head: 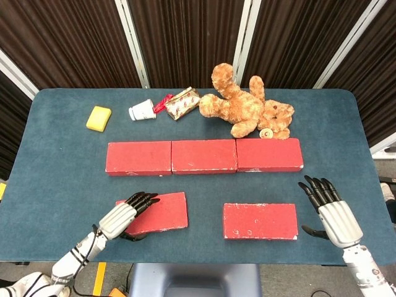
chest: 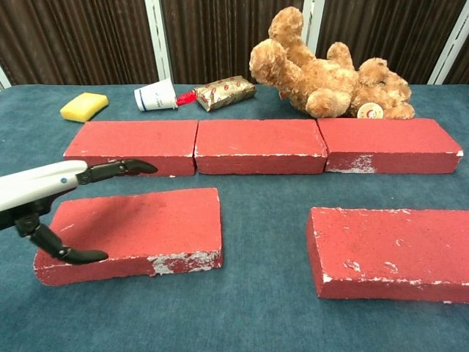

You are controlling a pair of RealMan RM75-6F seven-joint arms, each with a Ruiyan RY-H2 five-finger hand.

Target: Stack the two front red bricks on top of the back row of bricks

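a: head view first. what room is there at the edges?

b: the left front brick (head: 154, 213) lies slightly askew near the front edge of the table (head: 55, 161), with bare cloth between it and the right front brick (head: 260, 221). the back row of bricks (head: 204, 156) sits end to end beyond both, a strip of cloth between.

a: and the hands?

b: the left hand (head: 127, 213) reaches in from the front-left corner, its fingers (head: 143, 198) stretched flat over the brick's left end, thumb low at the near edge. fingers spread, nothing gripped. the right hand (head: 331, 211) is just right of the right front brick, fingers straight and apart, thumb out toward the brick, holding nothing.

a: beyond the fingertips?

b: a teddy bear (head: 247, 108) touching the back row, then a wrapped packet (head: 182, 103), a paper cup (head: 142, 110) on its side and a yellow sponge (head: 99, 117).

a: chest view?

b: the left hand (chest: 44, 198) enters from the left edge, fingers (chest: 121, 167) extended above the left front brick (chest: 146, 227), thumb hooked down at its near left edge. whether the fingers touch the top i cannot tell. the right front brick (chest: 388, 249) is cut off by the right edge; the right hand is outside this view.
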